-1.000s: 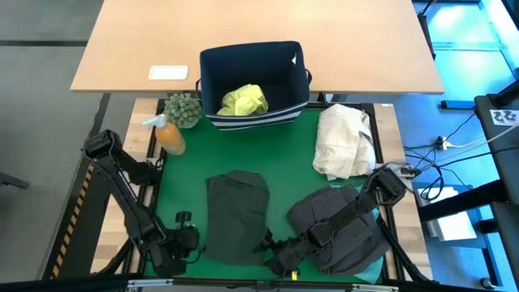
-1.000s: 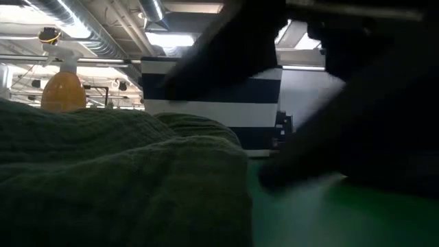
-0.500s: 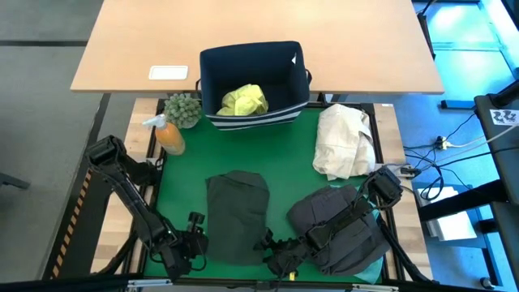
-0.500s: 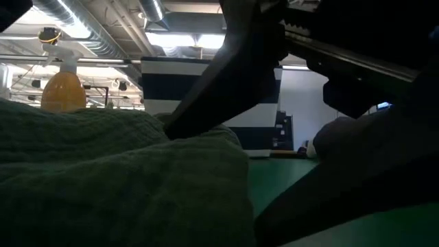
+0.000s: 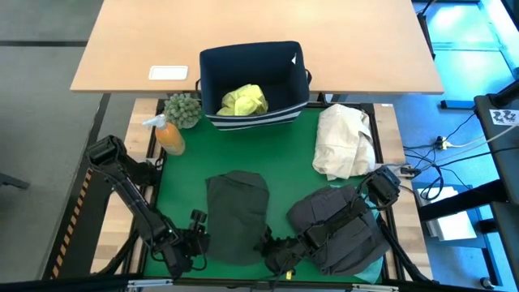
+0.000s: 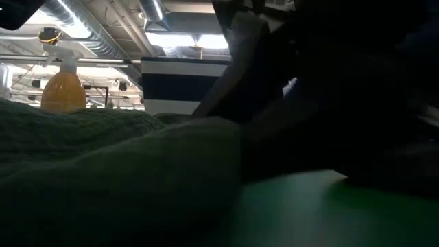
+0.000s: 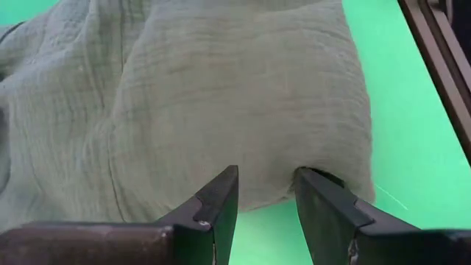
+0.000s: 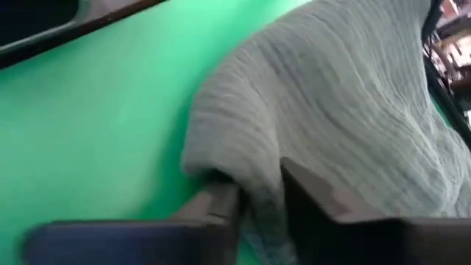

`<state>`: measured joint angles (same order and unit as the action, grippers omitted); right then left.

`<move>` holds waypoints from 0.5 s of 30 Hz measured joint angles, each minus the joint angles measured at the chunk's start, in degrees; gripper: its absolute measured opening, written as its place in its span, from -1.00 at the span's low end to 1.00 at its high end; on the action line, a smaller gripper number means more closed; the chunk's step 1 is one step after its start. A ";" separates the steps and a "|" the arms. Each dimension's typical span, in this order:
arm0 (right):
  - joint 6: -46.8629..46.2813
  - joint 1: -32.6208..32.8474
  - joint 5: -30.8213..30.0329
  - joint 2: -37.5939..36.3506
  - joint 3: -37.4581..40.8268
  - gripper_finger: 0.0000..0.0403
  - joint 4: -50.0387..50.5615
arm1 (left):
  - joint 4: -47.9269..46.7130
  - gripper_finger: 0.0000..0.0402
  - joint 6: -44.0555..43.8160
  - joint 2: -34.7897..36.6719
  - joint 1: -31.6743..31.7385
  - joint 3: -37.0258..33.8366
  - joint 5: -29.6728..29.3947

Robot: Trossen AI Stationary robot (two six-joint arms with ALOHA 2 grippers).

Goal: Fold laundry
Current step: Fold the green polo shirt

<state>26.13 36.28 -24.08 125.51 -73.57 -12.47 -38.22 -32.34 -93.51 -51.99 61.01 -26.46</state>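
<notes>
Cloth is what we are dealing with here — a dark olive-grey crinkled gauze garment (image 5: 237, 215), lying as a folded, slightly humped rectangle in the middle of the green table mat (image 5: 284, 154). Beside it, toward the right arm's side, lies a rumpled charcoal grey garment (image 5: 340, 227), and a bright yellow-green shirt (image 5: 243, 100) sits inside the navy fabric bin with a striped base (image 5: 254, 81) at the far edge.

We judge the gauze to be light, limp and a little grippy — it will drape and sag the moment it is lifted, so a single pinch would let it fall out of its fold. Corners and hems are the places to take it, one per claw, with the lift kept level.

The right gripper (image 8: 254, 202) is at the near corner on its side, its fingers drawn in around a lip of the olive cloth. The left gripper (image 7: 266, 195) is at the opposite near edge, fingers apart, the hem just ahead of its tips and nothing between them yet.
</notes>
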 joint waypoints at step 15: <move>-20.05 -4.95 -0.71 -0.35 0.21 -0.97 1.07 | -6.83 -0.37 9.15 -1.13 -0.69 12.33 -9.78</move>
<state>6.08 31.33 -24.79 125.16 -73.36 -11.40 -45.04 -23.18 -94.64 -52.69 73.34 -36.24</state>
